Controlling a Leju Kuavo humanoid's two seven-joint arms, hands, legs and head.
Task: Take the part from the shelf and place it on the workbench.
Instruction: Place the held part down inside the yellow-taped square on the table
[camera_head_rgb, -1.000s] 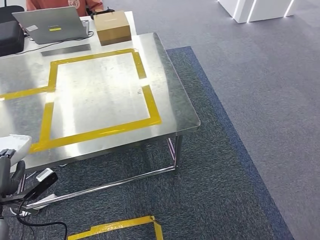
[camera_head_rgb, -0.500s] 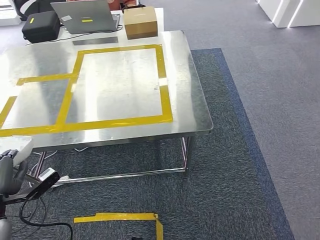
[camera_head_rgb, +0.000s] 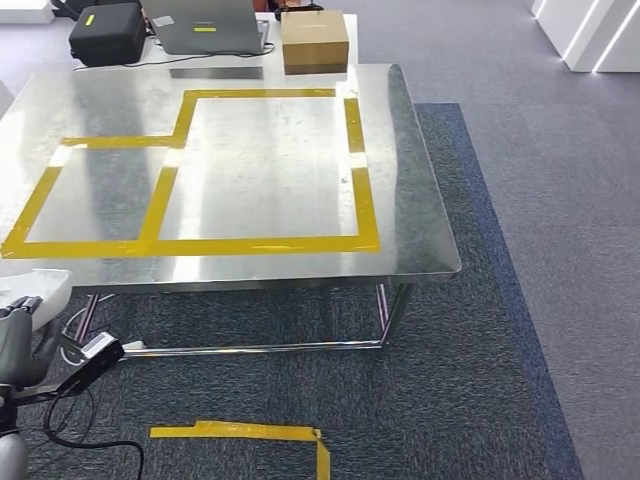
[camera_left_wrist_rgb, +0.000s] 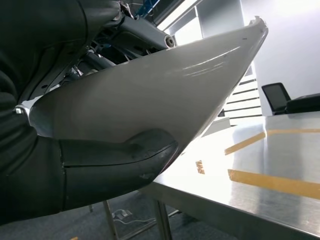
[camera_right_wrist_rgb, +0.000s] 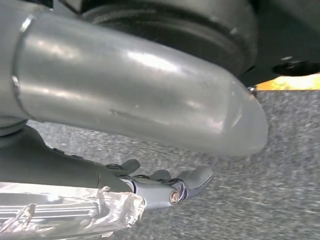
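The part (camera_head_rgb: 34, 290) is a white curved shell at the lower left of the head view, just short of the workbench's near edge. My left hand (camera_head_rgb: 19, 350) grips it from below. In the left wrist view the white part (camera_left_wrist_rgb: 151, 95) arches over my thick grey thumb (camera_left_wrist_rgb: 113, 160), which presses on its underside. The workbench (camera_head_rgb: 407, 200) is a shiny steel table marked with yellow tape rectangles, and its top (camera_left_wrist_rgb: 264, 165) lies just beyond the part. My right hand (camera_right_wrist_rgb: 170, 187) hangs over the carpet, fingers stretched out and holding nothing.
A cardboard box (camera_head_rgb: 315, 40), a laptop (camera_head_rgb: 207, 25) and a black case (camera_head_rgb: 106, 32) sit along the workbench's far edge. A power strip with cables (camera_head_rgb: 94, 352) lies under the table's near left. Yellow tape (camera_head_rgb: 241, 433) marks the carpet.
The whole picture has shifted as the camera turned, so the workbench now sits squarer and more central. My left hand still holds the white part at the lower left.
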